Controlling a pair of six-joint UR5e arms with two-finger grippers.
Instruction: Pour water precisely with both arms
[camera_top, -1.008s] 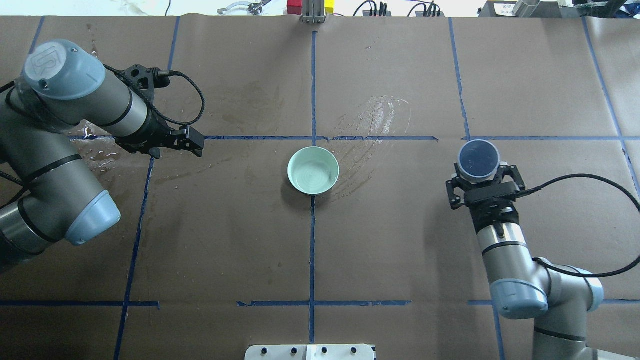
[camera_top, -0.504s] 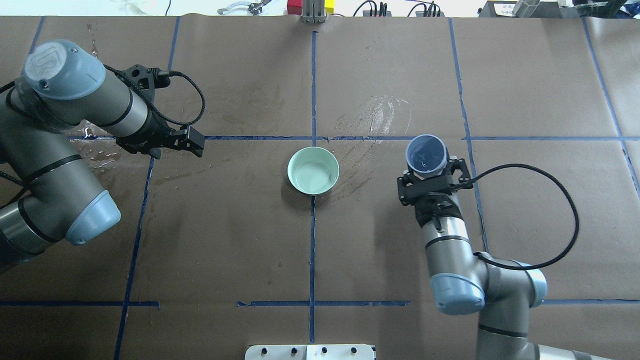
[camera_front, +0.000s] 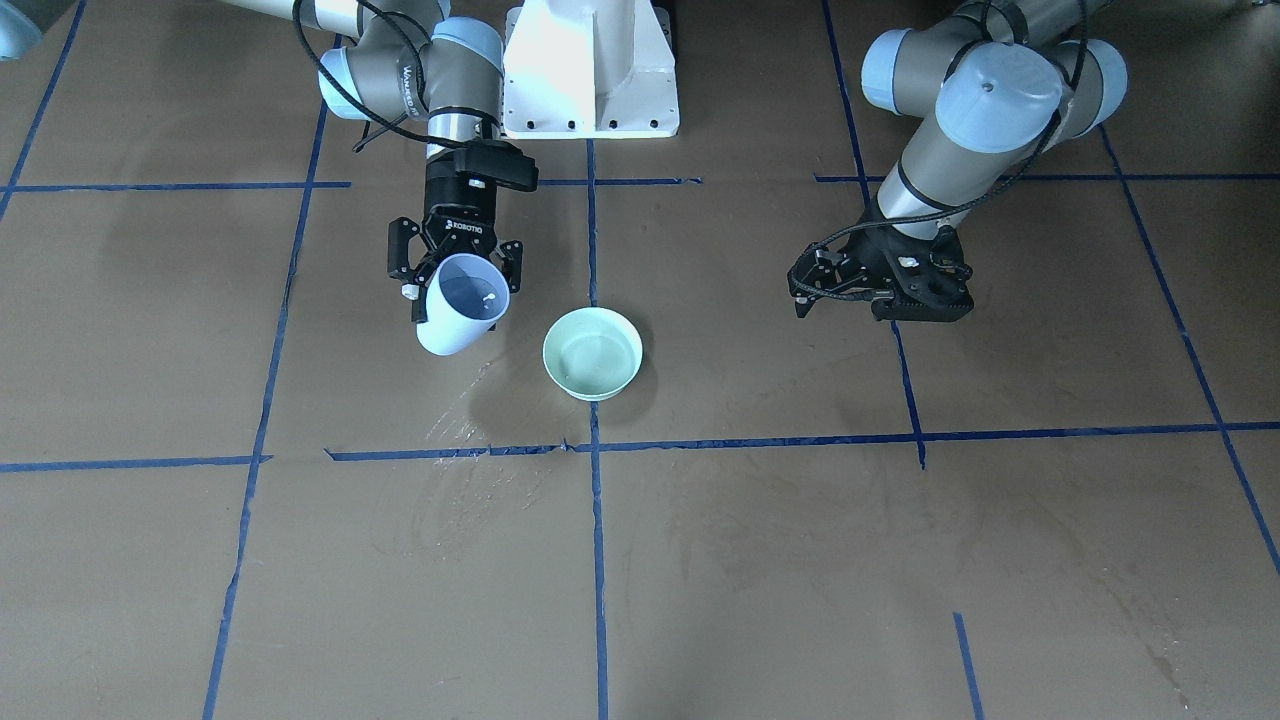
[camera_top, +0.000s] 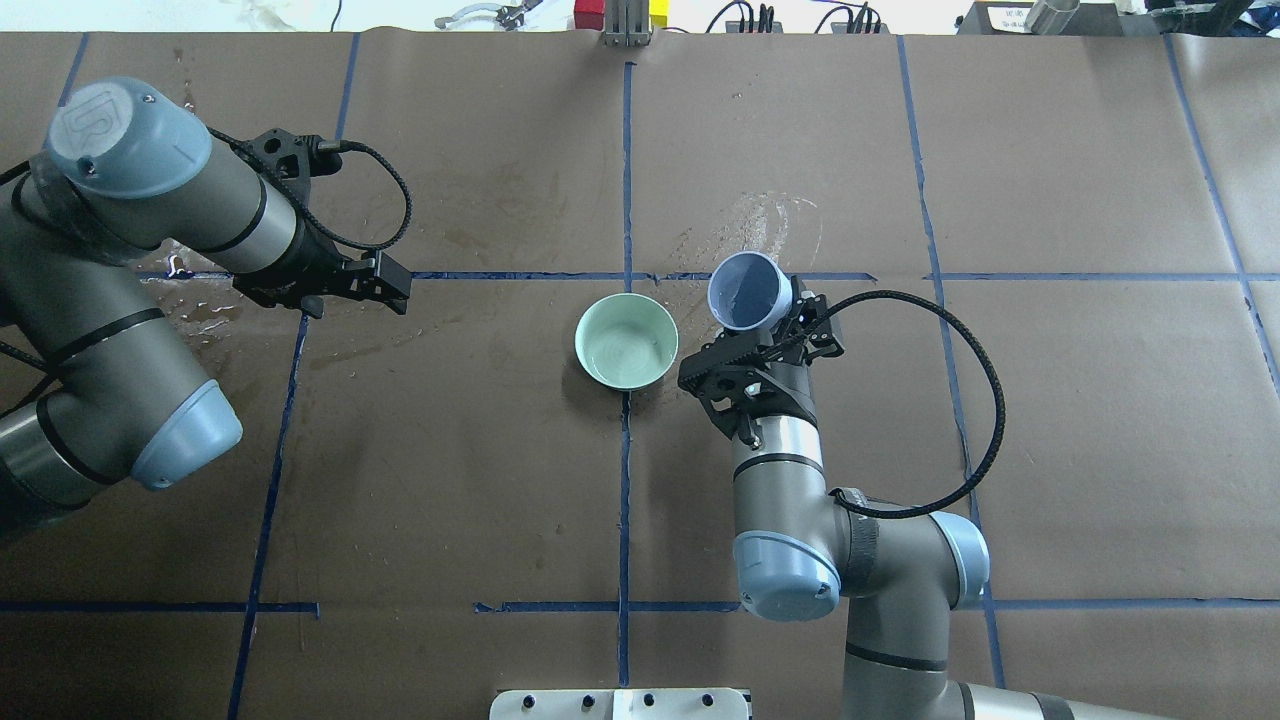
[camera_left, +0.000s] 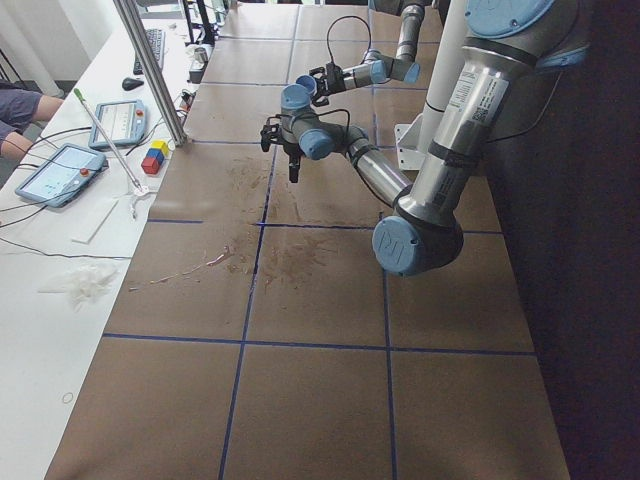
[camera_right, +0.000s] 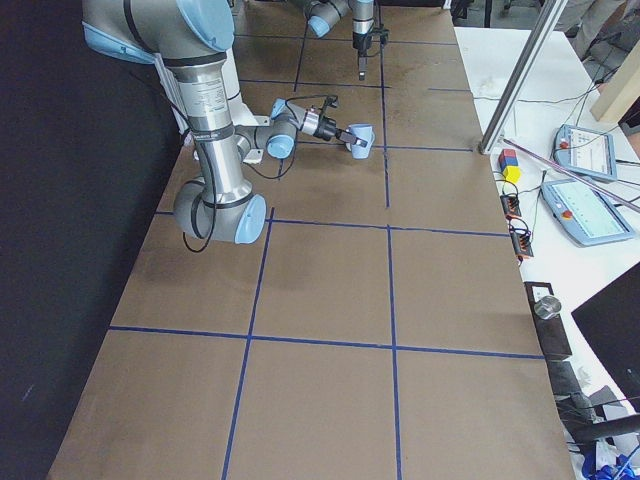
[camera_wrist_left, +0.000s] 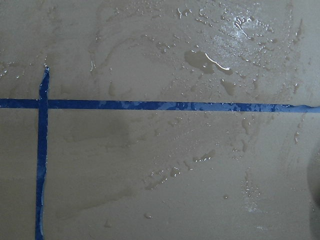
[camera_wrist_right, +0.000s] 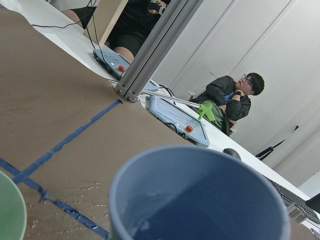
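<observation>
My right gripper (camera_top: 768, 328) (camera_front: 455, 268) is shut on a pale blue cup (camera_top: 750, 290) (camera_front: 458, 312). The cup hangs tilted just off the rim of a mint-green bowl (camera_top: 626, 341) (camera_front: 592, 366). No water shows in the bowl. A little water (camera_wrist_right: 150, 222) lies low in the cup in the right wrist view, and no stream is visible. My left gripper (camera_top: 392, 282) (camera_front: 800, 293) hovers far from the bowl, fingers apart and holding nothing.
Wet streaks (camera_top: 760, 225) mark the brown paper behind the cup, and puddles (camera_wrist_left: 210, 60) lie under the left arm. Blue tape lines (camera_top: 625, 500) grid the table. The white pedestal (camera_front: 590, 70) stands at the robot's side. An operator (camera_wrist_right: 235, 97) and tablets sit beyond the far edge.
The right arm has swung left with the cup, from the table's right side to just beside the bowl, and the cup has tipped over. The left arm has stayed still.
</observation>
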